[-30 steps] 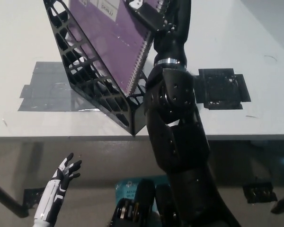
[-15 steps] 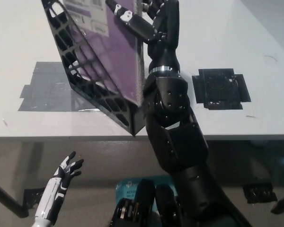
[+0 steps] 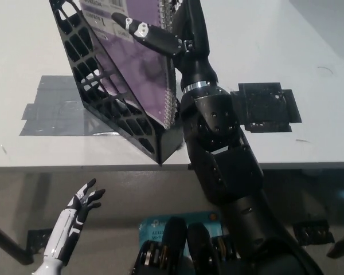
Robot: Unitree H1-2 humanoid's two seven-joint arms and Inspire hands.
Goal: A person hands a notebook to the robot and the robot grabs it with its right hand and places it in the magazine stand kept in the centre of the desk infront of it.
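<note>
Right hand [image 3: 160,39] lies against the purple notebook [image 3: 139,74]; fingers reach across the cover, but whether they grip it cannot be told. Notebook leans tilted inside the black magazine stand [image 3: 103,97], spiral edge toward the arm, upper part projecting above the lattice. Stand sits on grey tape [image 3: 46,106] on the desk [image 3: 275,51]. Risk, as judged: withdrawal could drag the notebook out or tip the stand. Left hand [image 3: 86,197] rests spread and empty below the desk edge.

It looks like a robot test lab: a plain white desk [image 3: 286,51] carries patches of grey tape [image 3: 51,109] at left and black tape [image 3: 266,107] at right, with a bare grey floor [image 3: 23,195] below.
</note>
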